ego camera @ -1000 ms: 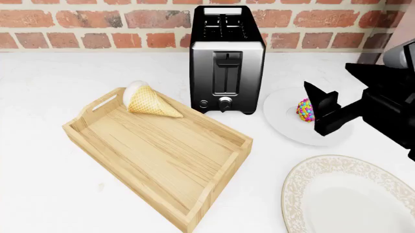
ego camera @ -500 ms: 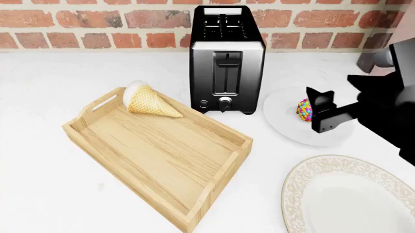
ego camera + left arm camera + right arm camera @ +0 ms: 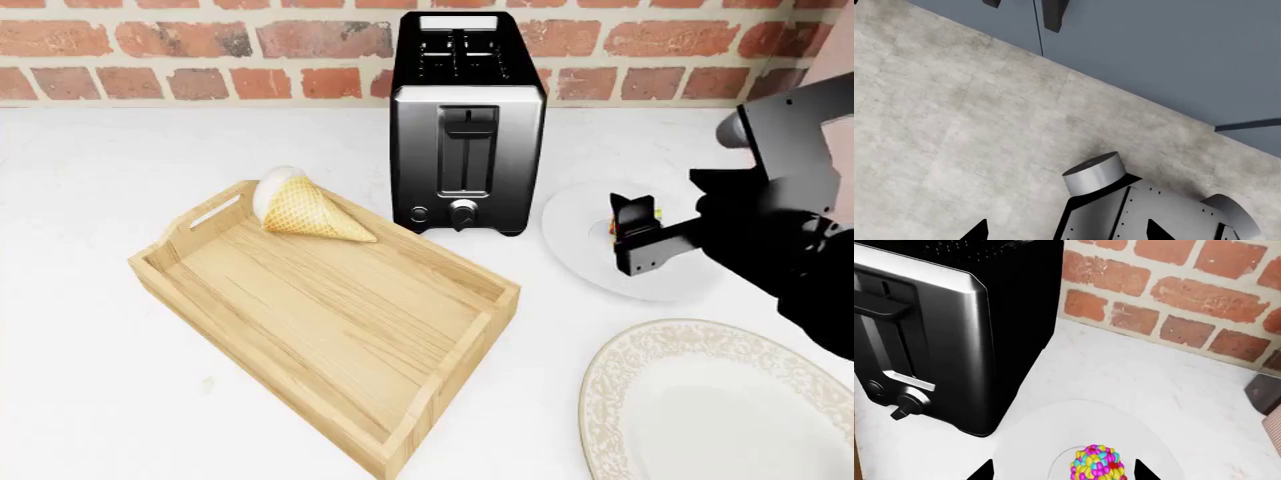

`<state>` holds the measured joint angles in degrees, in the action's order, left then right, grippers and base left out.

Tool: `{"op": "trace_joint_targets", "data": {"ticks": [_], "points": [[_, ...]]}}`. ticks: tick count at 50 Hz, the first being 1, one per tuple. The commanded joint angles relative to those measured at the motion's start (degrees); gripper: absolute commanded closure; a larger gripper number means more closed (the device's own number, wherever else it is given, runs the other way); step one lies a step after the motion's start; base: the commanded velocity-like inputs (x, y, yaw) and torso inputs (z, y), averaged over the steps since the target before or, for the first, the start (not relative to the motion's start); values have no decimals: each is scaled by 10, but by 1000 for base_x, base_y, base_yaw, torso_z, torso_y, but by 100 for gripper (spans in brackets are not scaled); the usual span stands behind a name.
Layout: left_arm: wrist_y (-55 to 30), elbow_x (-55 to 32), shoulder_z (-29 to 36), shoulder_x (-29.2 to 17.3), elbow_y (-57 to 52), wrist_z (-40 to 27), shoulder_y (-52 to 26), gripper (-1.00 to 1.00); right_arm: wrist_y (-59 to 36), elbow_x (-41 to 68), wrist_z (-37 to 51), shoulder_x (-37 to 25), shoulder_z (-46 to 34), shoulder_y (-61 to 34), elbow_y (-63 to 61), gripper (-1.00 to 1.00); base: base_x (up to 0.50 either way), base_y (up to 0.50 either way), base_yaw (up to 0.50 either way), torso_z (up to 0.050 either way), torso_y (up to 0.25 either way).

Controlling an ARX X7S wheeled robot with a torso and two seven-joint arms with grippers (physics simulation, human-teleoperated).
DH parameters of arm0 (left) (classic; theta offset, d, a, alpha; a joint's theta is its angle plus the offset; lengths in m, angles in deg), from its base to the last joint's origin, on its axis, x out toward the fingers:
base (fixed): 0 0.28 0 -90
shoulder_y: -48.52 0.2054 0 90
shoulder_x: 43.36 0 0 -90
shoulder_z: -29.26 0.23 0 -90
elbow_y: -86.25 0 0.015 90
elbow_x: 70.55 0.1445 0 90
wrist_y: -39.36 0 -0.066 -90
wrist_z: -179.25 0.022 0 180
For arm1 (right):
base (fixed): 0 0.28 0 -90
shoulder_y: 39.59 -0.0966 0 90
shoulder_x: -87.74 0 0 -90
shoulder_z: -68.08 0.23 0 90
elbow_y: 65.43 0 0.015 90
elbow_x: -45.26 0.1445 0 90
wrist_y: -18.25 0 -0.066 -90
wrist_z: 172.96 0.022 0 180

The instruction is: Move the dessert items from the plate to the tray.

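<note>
the ice-cream cone (image 3: pixel 304 208) already lies in the tray (image 3: pixel 400 420), but the candy ball (image 3: pixel 1095 464) sits on the plate (image 3: pixel 577 250) beyond the wide-open fingers of the right gripper (image 3: pixel 633 234) - not yet grasped.

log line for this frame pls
right gripper: open, short of candy ball on white plate | ice-cream cone: in tray | left gripper: off-scene

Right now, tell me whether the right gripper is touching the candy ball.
Apart. The right wrist view shows plate on both sides between the candy ball and the right gripper fingertips.
</note>
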<state>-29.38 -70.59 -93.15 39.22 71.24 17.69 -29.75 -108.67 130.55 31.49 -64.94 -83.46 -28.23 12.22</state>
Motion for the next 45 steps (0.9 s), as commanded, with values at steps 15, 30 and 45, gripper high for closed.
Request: {"op": "trace_joint_targets", "data": {"ticks": [15,30,45], "points": [[5,-1,-2,0,0,5,0,-100,16,-20,19,16,-3,18,44,-100,0,0,0,0,0],[41,-2,14,1,0,-7,5,-100,52,-28,3,34,-2,43,71,-100,0,0,0,0,-67],[39,1,13,1,0,-19,5,-100,40,-34,3,31,0,32,84,-100,0,0,0,0,0]]}}
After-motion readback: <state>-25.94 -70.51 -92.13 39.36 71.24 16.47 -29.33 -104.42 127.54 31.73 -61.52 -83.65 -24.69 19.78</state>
